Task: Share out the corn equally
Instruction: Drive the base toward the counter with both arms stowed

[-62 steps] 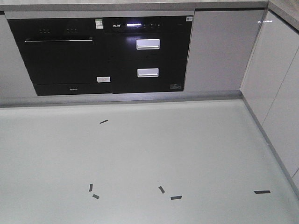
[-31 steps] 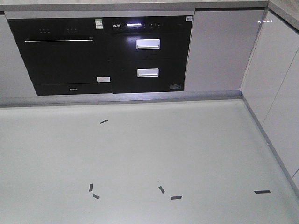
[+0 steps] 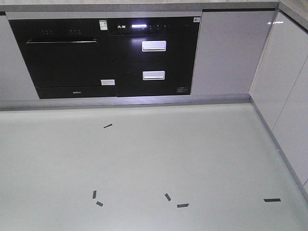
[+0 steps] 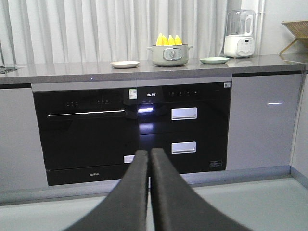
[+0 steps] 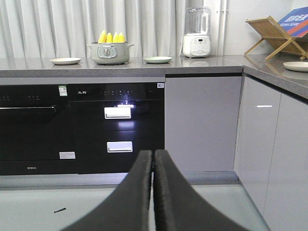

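Left wrist: corn (image 4: pixel 168 40) half-hidden in pot (image 4: pixel 169 56)

A: How do we hold our left gripper (image 4: pixel 149 153)?
B: Closed. Its two dark fingers (image 4: pixel 134 192) meet at the tips with only a hairline seam between them, and they spread apart toward the bottom edge.
A: And our right gripper (image 5: pixel 153 153)?
B: The same, tips pressed together. Both seem to point straight ahead and about level, though we see only the fingers, so we can't vouch for the arms behind them.
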Controlling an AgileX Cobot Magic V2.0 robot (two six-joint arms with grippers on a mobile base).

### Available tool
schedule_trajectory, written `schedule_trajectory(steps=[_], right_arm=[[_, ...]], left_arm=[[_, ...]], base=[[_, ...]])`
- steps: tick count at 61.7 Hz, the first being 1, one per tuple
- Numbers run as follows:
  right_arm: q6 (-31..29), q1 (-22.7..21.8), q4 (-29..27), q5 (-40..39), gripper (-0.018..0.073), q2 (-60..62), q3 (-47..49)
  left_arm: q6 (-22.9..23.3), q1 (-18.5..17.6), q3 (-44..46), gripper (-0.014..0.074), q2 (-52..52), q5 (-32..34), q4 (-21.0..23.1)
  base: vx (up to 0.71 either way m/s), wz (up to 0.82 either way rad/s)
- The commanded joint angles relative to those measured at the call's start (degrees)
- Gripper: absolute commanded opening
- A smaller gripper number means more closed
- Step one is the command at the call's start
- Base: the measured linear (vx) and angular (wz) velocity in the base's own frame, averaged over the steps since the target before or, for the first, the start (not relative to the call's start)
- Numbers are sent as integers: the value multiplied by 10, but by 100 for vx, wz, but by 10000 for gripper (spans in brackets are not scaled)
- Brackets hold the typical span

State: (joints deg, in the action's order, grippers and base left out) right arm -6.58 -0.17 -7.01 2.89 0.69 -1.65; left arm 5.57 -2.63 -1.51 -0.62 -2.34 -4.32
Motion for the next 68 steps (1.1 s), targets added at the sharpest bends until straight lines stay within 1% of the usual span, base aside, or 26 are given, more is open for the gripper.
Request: schedule_trajectory(steps=[1, 31, 68], right_arm=[[-6, -3, 4, -43, -3, 1, -4], [-6, -3, 4, -43, -3, 1, -4], [-6, -3, 4, -43, -3, 1, -4]], left_arm=[[5, 0, -8, -6, -10, 44, 1], [5, 0, -8, -6, -10, 44, 1], [5, 0, -8, -6, -10, 44, 1]], base=[[3, 3], [6, 2], [12, -1]])
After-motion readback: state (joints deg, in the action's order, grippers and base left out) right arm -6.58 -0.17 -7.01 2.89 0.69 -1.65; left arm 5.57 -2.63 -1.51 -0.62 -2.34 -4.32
